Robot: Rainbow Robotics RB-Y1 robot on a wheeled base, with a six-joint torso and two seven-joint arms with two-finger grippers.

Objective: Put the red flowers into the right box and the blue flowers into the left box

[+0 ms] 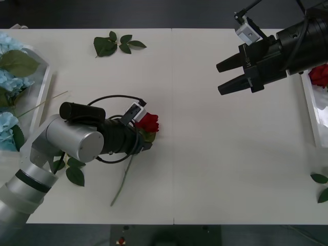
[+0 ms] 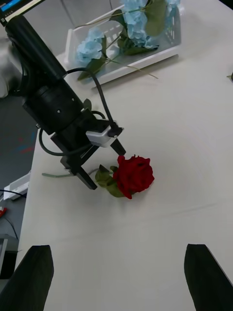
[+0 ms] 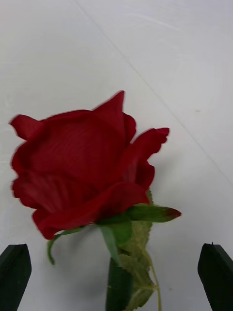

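Observation:
One red flower [image 1: 149, 123] lies on the white table, its stem [image 1: 123, 179] trailing toward the front edge. My left gripper [image 1: 145, 135] is open and low over it, one finger on either side of the stem just below the head [image 3: 82, 180]. From the right wrist view the rose [image 2: 135, 175] lies at the left gripper [image 2: 108, 167] fingertips. Another red flower [image 1: 319, 76] rests in the right box [image 1: 310, 102]. Blue flowers [image 1: 10, 77] fill the left box [image 1: 43, 87]. My right gripper [image 1: 225, 77] hovers open at the far right.
Loose green leaf sprigs lie at the table's far side [image 1: 115, 45], beside my left arm [image 1: 72, 171] and near the right front corner [image 1: 320, 179]. A thin stem [image 1: 43, 105] pokes out of the left box onto the table.

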